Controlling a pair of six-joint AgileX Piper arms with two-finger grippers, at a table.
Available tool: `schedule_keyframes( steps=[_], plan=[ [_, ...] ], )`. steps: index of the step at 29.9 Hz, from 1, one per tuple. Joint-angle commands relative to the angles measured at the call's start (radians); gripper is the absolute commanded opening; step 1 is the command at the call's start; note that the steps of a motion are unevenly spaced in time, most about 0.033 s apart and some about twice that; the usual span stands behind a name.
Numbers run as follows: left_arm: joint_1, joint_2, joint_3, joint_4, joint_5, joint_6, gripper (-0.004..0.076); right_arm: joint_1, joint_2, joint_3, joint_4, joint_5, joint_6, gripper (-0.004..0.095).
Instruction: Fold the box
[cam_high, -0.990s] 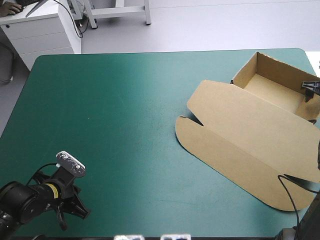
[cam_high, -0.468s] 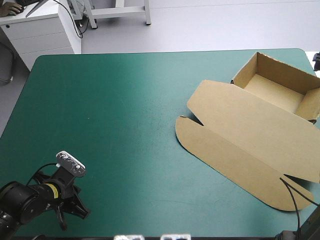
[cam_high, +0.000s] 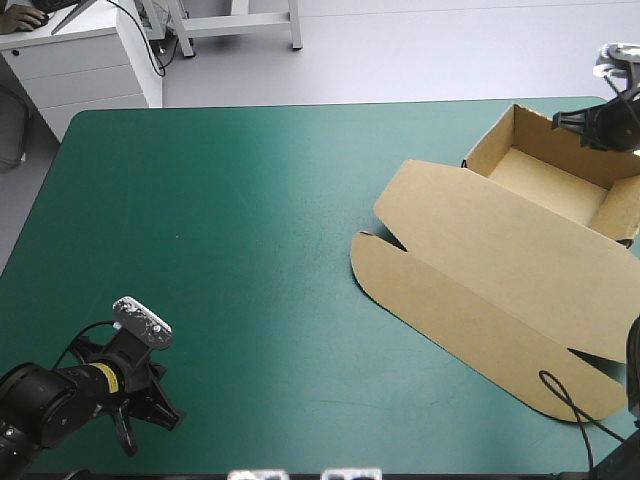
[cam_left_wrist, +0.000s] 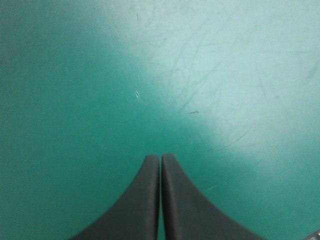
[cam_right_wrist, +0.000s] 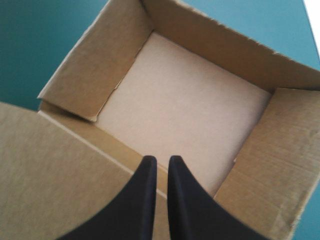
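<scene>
Brown, and sitting along the table's right side: seeing the box (cam_high: 480, 240) as an open tray by the far right corner, lid lying flat and reaching toward the near right edge. Hovering over the tray with the right gripper (cam_right_wrist: 160, 159), fingers all but touching, gripping nothing. Keeping the left gripper (cam_left_wrist: 160, 156) pressed closed above the teal-green cover (cam_high: 250, 250) by the near left corner, well apart from the box, with broad open cover lying between.

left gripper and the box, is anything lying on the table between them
Nothing. In the high view only bare teal-green cover lies between the left gripper and the box. The left wrist view shows bare cover too.
</scene>
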Motion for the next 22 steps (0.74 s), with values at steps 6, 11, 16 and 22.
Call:
schedule_keyframes(
  steps=[6,11,16,22],
  plan=[
    [-0.008,-0.001,-0.025,-0.022,-0.103,-0.002,-0.0008,0.149,-0.195,0.178,-0.003,-0.004,-0.076,-0.001],
    [-0.008,-0.001,-0.025,-0.04,-0.124,-0.004,-0.0008,0.215,-0.361,0.318,-0.003,-0.054,-0.084,-0.0008],
    [-0.008,-0.001,-0.025,-0.069,-0.133,-0.007,-0.0008,0.239,-0.545,0.446,0.012,-0.081,-0.114,-0.0008],
    [-0.008,-0.001,-0.025,-0.133,-0.161,0.001,-0.0008,0.241,-0.771,0.594,0.018,-0.088,-0.139,-0.0008]
  ],
)
